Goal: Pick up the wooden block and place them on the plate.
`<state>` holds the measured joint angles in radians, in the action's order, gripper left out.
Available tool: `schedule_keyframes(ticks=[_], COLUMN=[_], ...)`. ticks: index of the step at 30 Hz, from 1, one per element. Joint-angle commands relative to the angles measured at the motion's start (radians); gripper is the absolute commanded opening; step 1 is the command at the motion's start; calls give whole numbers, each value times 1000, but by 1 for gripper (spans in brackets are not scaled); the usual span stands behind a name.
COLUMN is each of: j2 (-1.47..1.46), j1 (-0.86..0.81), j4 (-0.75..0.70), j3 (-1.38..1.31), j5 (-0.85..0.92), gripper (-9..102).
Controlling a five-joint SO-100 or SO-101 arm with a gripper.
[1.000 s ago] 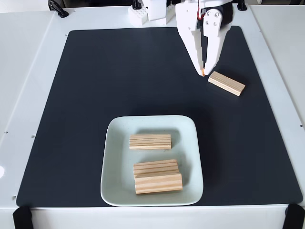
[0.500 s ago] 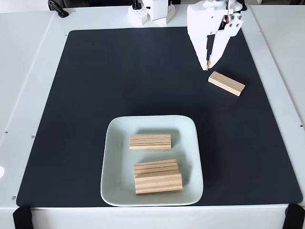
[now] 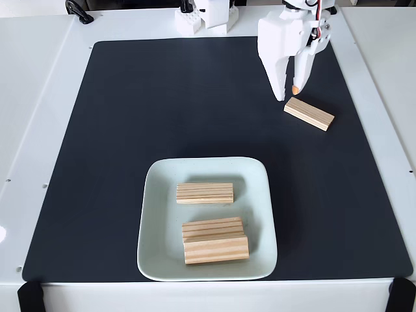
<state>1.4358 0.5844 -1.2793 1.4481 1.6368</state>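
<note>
Fixed view from above shows the white gripper [image 3: 288, 93] with its two fingers parted a little, a narrow gap between them, holding nothing. Its tips hang just beside the upper left end of a lone wooden block [image 3: 309, 114], which lies tilted on the black mat [image 3: 117, 130]. Three more wooden blocks [image 3: 205, 193] rest on the plate [image 3: 159, 214] near the mat's front edge.
</note>
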Motion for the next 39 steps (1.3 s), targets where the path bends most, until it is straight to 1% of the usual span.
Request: schedule_keyframes(ticks=[1,3,5,9,19,24,33,37,39], j2=[14,14,14,9,-87,-144,-196,-207,-207], j1=[15,18,18,21,23,18,17,26,38], j4=[-8,-8,-26,-67,-52,38,115,163,164], j3=[-21,-5,8,12,-3,-11,-12,-14,-14], j5=[-18,-18,-17,-14,-8,-20,-23,-58,-63], gripper=[34,40,43,43,43,43,43,43,43])
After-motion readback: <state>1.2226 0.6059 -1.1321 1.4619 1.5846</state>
